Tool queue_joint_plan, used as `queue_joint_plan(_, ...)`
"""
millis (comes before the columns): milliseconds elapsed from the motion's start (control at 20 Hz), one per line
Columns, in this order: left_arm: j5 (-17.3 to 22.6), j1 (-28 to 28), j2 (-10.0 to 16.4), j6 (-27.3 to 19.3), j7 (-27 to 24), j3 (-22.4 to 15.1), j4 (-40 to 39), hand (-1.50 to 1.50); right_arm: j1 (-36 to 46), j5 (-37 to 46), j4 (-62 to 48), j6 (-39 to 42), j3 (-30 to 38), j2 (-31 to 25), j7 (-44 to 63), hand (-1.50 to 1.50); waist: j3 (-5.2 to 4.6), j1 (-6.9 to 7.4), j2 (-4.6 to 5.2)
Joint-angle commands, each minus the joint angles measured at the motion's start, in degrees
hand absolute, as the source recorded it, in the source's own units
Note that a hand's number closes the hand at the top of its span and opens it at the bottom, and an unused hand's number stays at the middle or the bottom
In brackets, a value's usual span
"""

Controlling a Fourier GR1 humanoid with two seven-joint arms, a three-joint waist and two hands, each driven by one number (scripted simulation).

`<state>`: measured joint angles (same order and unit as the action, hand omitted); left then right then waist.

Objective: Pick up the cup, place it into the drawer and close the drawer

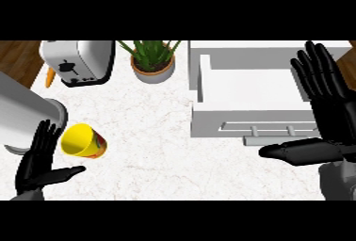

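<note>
- Two hands are seen coming in from the lower edge: the left hand (pixel 38 164) at the lower left, the right hand (pixel 332 117) along the right side.
- The left hand is held wide, its fingers straight and pointed up the view, its thumb spread out to the right; nothing is held in it.
- The cup (pixel 82 141) is found just right of the left hand's fingers and just above its thumb. It is upright on the counter (pixel 160 141), with its yellow inside turned toward the view. Whether it is touched by the fingers cannot be told.
- The right hand is likewise spread wide, fingers straight and thumb stretched out to the left; nothing is gripped by it.
- The drawer (pixel 250 89) is seen pulled open just left of the right hand, with its right edge overlapped by the fingers.
- The handle (pixel 278 134) is set on the drawer's front, just above the right thumb.
- A grey vessel (pixel 24 108) is placed just above the left hand, near its fingertips.
- A toaster (pixel 76 61) is set well above the left hand, with a carrot (pixel 49 77) beside it on the left.
- A plant (pixel 153 59) is placed between the toaster and the drawer, well apart from both hands.
</note>
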<state>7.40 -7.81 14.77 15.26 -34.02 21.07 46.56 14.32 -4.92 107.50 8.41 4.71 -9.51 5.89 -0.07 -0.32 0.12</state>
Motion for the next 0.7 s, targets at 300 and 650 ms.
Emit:
queue_joint_plan(300,-4.16,-8.96,4.47,0.84,-16.54,0.73,-26.21,-1.5,-1.89,2.58,2.75,-1.03,-2.27,1.69,0.25,-1.5,-0.03,-0.28,0.04)
queue_joint_plan(650,-5.07,-13.08,5.3,2.3,-24.88,1.32,-34.91,-1.5,1.93,-1.81,0.76,0.59,1.51,-0.81,2.78,-1.5,-0.12,-0.61,0.25)
